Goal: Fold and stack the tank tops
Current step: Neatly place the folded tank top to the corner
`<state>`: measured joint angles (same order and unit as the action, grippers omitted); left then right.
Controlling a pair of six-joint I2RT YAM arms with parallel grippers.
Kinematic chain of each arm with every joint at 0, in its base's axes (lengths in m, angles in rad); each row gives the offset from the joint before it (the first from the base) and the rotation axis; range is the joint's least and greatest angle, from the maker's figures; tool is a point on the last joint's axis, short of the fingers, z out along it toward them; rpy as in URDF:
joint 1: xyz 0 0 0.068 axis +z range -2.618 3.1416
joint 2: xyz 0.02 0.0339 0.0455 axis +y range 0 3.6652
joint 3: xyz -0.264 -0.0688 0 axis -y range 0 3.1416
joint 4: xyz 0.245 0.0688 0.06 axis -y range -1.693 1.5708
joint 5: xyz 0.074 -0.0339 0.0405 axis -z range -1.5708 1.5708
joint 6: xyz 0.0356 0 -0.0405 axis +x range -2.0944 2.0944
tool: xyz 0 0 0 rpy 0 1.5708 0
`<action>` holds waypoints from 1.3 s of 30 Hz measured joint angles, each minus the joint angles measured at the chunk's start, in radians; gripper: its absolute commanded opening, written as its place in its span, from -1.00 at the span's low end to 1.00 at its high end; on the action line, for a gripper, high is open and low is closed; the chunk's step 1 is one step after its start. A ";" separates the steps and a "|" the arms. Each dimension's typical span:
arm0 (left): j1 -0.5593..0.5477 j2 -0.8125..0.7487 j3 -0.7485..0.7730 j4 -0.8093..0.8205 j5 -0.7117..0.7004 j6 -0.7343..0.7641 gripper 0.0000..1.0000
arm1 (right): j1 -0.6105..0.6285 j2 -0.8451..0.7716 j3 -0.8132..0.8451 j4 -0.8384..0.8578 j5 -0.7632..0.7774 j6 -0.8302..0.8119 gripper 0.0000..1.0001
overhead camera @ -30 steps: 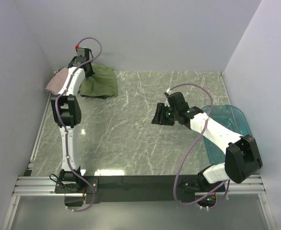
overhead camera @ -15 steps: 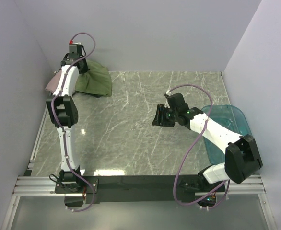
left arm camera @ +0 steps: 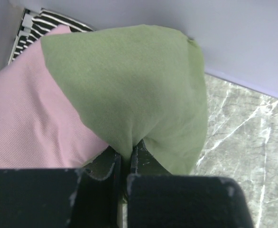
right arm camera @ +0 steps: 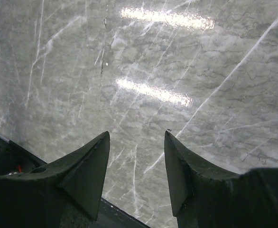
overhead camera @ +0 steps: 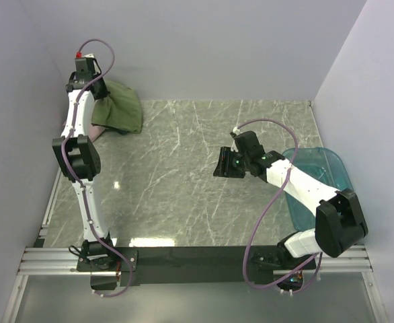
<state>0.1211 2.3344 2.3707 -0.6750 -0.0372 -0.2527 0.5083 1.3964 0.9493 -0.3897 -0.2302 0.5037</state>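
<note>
The olive-green tank top (overhead camera: 118, 111) is folded and hangs lifted at the table's far left corner. My left gripper (overhead camera: 84, 86) is shut on its edge; in the left wrist view the green cloth (left arm camera: 139, 90) is pinched between the closed fingers (left arm camera: 127, 159). Under it lie the pale pink tank top (left arm camera: 30, 123) and the black-and-white striped one (left arm camera: 49, 21), of which only a strip shows. A bit of pink (overhead camera: 100, 130) shows in the top view. My right gripper (overhead camera: 222, 161) is open and empty above the bare table middle, also seen in the right wrist view (right arm camera: 136, 137).
A translucent teal tub (overhead camera: 321, 176) stands at the right edge under the right arm. Grey walls close the table on the left, back and right. The marble tabletop (overhead camera: 183, 182) is bounded by a metal rail (overhead camera: 49, 202) at left.
My left gripper has moved left and toward the back corner, dragging the green tank top with it over the pink one. The right arm has not moved.
</note>
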 measured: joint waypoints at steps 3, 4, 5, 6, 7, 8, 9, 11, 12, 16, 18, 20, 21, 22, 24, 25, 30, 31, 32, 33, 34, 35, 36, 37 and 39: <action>0.011 -0.008 0.003 0.002 0.011 0.000 -0.99 | 0.000 0.000 0.000 0.000 0.000 0.000 0.13; 0.016 -0.010 0.003 0.002 0.014 -0.001 -0.99 | 0.000 0.001 0.000 0.000 0.000 0.000 0.13; 0.023 -0.011 0.003 0.002 0.017 -0.002 -0.99 | 0.000 0.001 0.000 0.000 0.000 0.000 0.13; 0.029 -0.012 0.003 0.003 0.022 -0.004 -0.99 | 0.000 0.001 0.000 0.000 0.000 0.000 0.13; 0.038 -0.013 0.003 0.003 0.027 -0.005 -0.99 | 0.000 0.002 0.000 0.000 0.000 0.000 0.13; 0.047 -0.013 0.003 0.004 0.034 -0.008 -0.99 | 0.000 0.002 0.000 0.000 0.000 0.000 0.13; 0.058 -0.013 0.002 0.006 0.038 -0.010 -0.99 | 0.000 0.002 -0.001 0.000 0.000 0.000 0.13; 0.078 -0.017 -0.014 0.021 0.041 -0.022 -0.99 | 0.000 0.005 -0.002 0.000 0.000 0.000 0.13; 0.091 -0.019 -0.026 0.028 0.041 -0.026 -0.99 | 0.000 0.008 -0.002 0.000 0.000 0.000 0.13; 0.134 -0.021 -0.080 0.052 0.043 -0.053 -0.88 | 0.000 0.017 -0.006 0.002 0.000 0.000 0.13; 0.154 -0.020 -0.101 0.050 0.049 -0.074 -0.44 | 0.000 0.019 -0.010 0.000 0.000 0.000 0.13; 0.174 -0.019 -0.118 0.053 0.048 -0.105 -0.23 | 0.000 0.020 -0.010 0.000 0.001 0.000 0.13; 0.181 -0.020 -0.128 0.063 0.048 -0.117 0.05 | 0.000 0.020 -0.011 0.001 0.001 -0.001 0.13; 0.188 -0.021 -0.145 0.080 0.047 -0.131 0.13 | 0.000 0.020 -0.013 0.002 0.001 -0.001 0.13; 0.199 -0.035 -0.197 0.109 0.041 -0.166 0.27 | 0.000 0.020 -0.021 0.003 0.003 -0.001 0.13; 0.204 -0.044 -0.225 0.115 0.032 -0.184 0.28 | 0.000 0.020 -0.026 0.002 0.003 -0.001 0.13; 0.206 -0.078 -0.257 0.110 -0.036 -0.245 0.36 | 0.000 0.019 -0.042 0.002 0.005 -0.002 0.13; 0.201 -0.093 -0.261 0.111 -0.058 -0.256 0.34 | 0.000 0.019 -0.043 0.002 0.005 -0.002 0.13; 0.197 -0.116 -0.272 0.112 -0.080 -0.264 0.34 | 0.000 0.018 -0.045 0.002 0.005 -0.002 0.13; 0.192 -0.140 -0.282 0.111 -0.097 -0.268 0.33 | 0.000 0.014 -0.047 0.003 0.006 -0.002 0.14; 0.187 -0.172 -0.297 0.114 -0.115 -0.272 0.33 | 0.000 0.009 -0.050 0.002 0.008 -0.001 0.14; 0.183 -0.198 -0.308 0.115 -0.126 -0.276 0.32 | 0.000 0.003 -0.054 0.003 0.009 -0.001 0.14; 0.176 -0.231 -0.320 0.118 -0.140 -0.283 0.31 | 0.000 -0.003 -0.055 0.001 0.011 -0.001 0.14; 0.169 -0.261 -0.326 0.119 -0.148 -0.285 0.31 | 0.000 -0.008 -0.056 0.001 0.012 -0.001 0.13; 0.153 -0.311 -0.328 0.133 -0.151 -0.290 0.27 | 0.000 -0.016 -0.056 0.002 0.012 -0.001 0.14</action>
<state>0.2745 2.0239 2.0430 -0.5419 -0.1886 -0.5423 0.5083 1.3804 0.8936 -0.3882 -0.2180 0.5030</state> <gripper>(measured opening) 0.655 0.568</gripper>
